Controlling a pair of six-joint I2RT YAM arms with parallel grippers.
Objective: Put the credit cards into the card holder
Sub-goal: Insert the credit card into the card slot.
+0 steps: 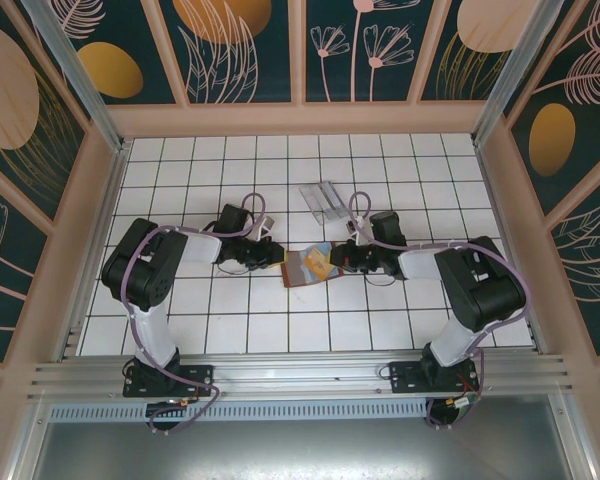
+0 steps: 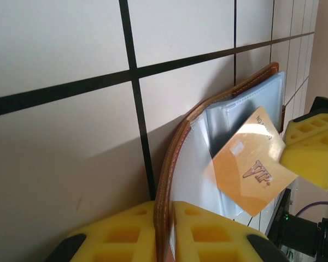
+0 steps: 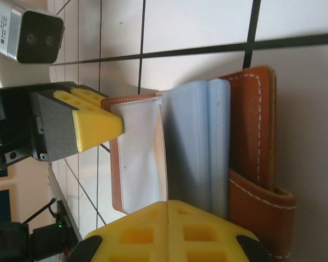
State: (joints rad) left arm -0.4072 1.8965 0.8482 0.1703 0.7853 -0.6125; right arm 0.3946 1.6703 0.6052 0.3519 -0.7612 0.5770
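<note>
Left wrist view: left gripper (image 2: 164, 221) is clamping the cover edge of the card holder (image 2: 175, 153). Right gripper (image 3: 168, 218) is pinching one orange card. The card (image 2: 254, 164) is held askew over the sleeves. The holder is sitting mid-table between both arms, with one clear tray (image 1: 325, 203) behind it. White tiled table (image 1: 280, 325), floral wall panels (image 1: 240, 50).

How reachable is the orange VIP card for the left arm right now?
Probably not reachable yet. The left gripper has its jaws clamped on the cover of the card holder. The orange VIP card is held close ahead at the sleeves, but reaching it means letting go first.
</note>
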